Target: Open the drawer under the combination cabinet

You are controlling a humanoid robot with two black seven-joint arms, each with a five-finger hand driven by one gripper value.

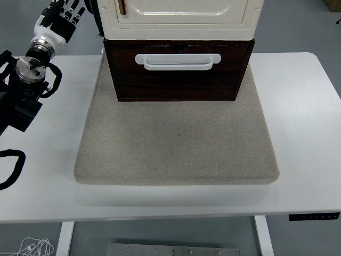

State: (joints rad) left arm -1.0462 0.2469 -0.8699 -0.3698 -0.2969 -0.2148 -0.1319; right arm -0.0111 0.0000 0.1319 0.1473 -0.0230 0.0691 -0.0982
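The left arm (24, 88) is black with a round silver joint cap, a white wrist cuff and a black-and-white five-fingered left hand (63, 13)

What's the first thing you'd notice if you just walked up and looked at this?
The dark brown drawer with its white handle stands out most, at the back middle of the table under a cream cabinet. It sits on a big grey mat covering most of the white table. At the top left, the robot's left hand is raised, fingers relaxed and holding nothing.
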